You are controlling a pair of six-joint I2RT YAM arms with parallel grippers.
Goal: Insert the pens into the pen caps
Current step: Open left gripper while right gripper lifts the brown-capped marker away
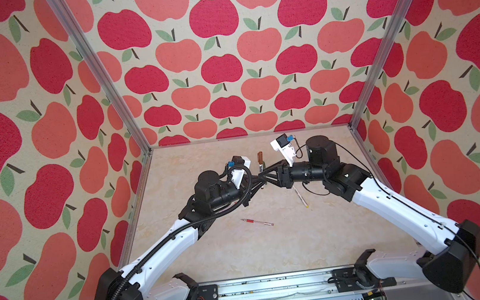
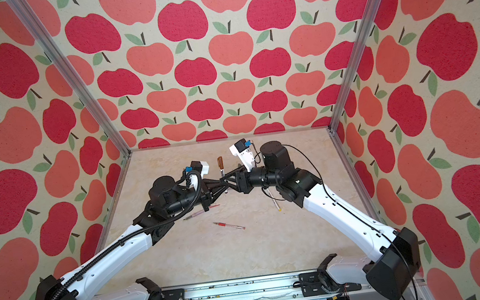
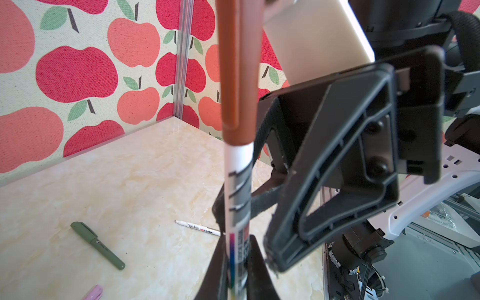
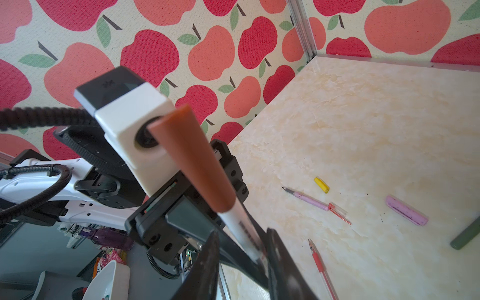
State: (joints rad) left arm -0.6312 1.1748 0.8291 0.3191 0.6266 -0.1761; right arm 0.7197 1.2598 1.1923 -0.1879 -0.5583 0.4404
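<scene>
Item: white plastic stick pen (image 3: 237, 161) with printed barrel. It is wearing a long rust-brown plastic cap (image 3: 240, 78) (clip showing toward the left wrist camera). It is standing roughly upright, held above the pale marbled desk (image 1: 306, 242). The left fingers (image 3: 215, 275) are pinching its lower barrel. The right fingers (image 4: 283, 259) are flanking it, and I cannot tell whether they are touching it.
</scene>
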